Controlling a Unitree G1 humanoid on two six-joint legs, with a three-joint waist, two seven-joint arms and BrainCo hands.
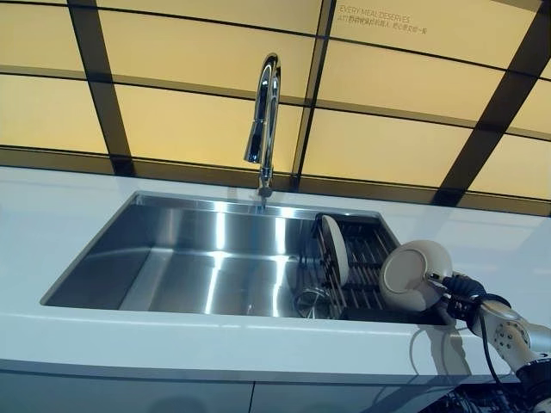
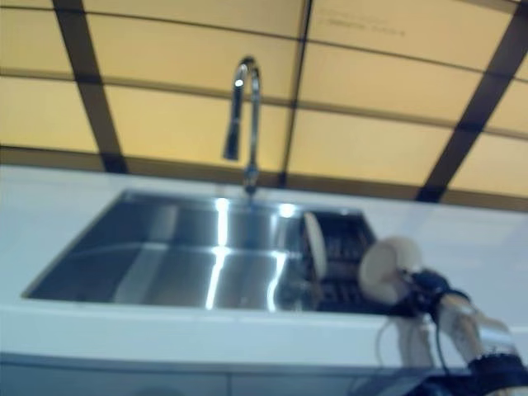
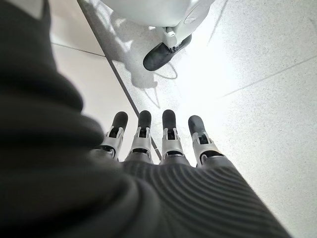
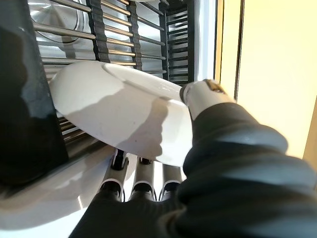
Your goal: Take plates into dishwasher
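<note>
A steel sink [image 1: 172, 258] sits under a curved tap [image 1: 265, 120]. One plate [image 1: 335, 249] stands upright in the rack [image 1: 366, 267] at its right end, where the right hand [image 1: 461, 288] holds a bowl [image 1: 415, 274].

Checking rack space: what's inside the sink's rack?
One white plate stands upright in the rack; the right hand holds a bowl covering its right end.

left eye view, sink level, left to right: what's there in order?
Bare steel sink basin → faucet above the back rim → plate standing on edge in the dark rack → white bowl held in the right hand.
</note>
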